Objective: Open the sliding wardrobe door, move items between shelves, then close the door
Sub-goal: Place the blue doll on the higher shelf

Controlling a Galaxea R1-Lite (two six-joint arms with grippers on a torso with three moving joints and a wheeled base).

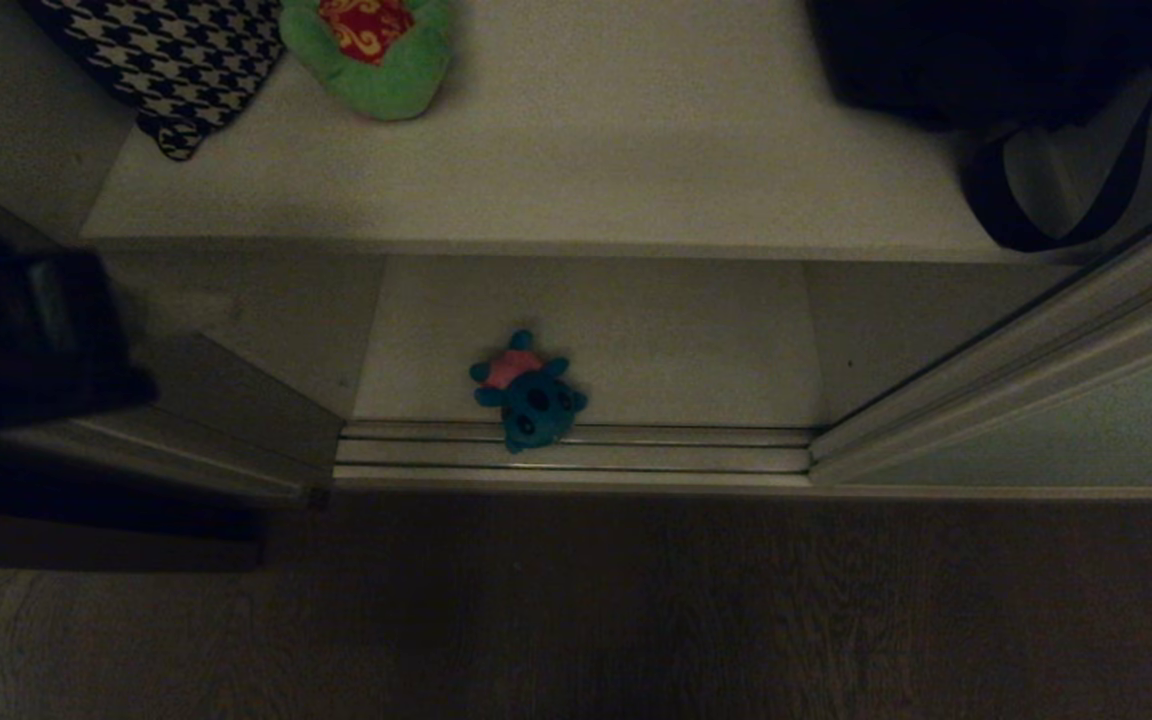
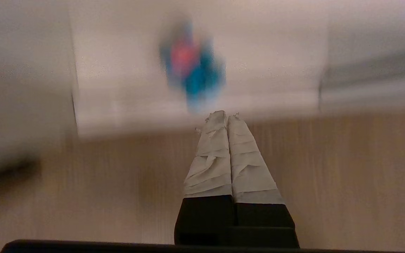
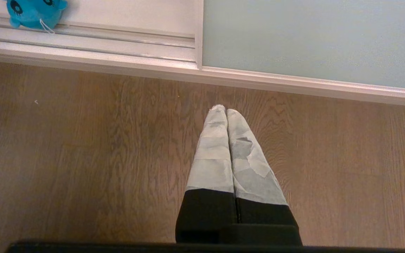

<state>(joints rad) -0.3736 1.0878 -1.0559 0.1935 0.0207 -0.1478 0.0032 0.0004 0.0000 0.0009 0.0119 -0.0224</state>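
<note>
A: Biggest first. Where's the wardrobe door (image 1: 1086, 430)?

B: Slid off to the right of the track (image 1: 576, 445), so the opening is clear. That fits reaching inside. In the right wrist view the door's pale panel sits just beyond the floor (image 3: 83, 147).

A: Shelves?

B: Upper shelf (image 1: 586, 150) overhangs the bottom shelf (image 1: 656, 340), which runs back from the track. On the upper shelf: black bag (image 1: 986, 60) at the right end, checked cushion (image 1: 176, 60) at the left end, green frog (image 1: 376, 50) just beside the cushion.

A: Blue toy?

B: Blue toy (image 1: 528, 390) lies at the front of the bottom shelf, head overlapping the track. My guess is it can't stay there; the door would likely catch it on closing.

A: Grippers?

B: Left gripper (image 2: 223, 117) has its padded fingers (image 2: 209, 158) pressed together with nothing between them, hanging above the floor short of the track, aimed toward the toy. In the head view only a dark blurred bulk of that arm shows, left of the track. Right gripper (image 3: 222, 110) also pinched together and empty, parked over the floor on the near side of the track, idle.

A: Step?

B: Looks like the toy lies low, apart from the frog on the upper shelf. Nothing is gripped.
</note>
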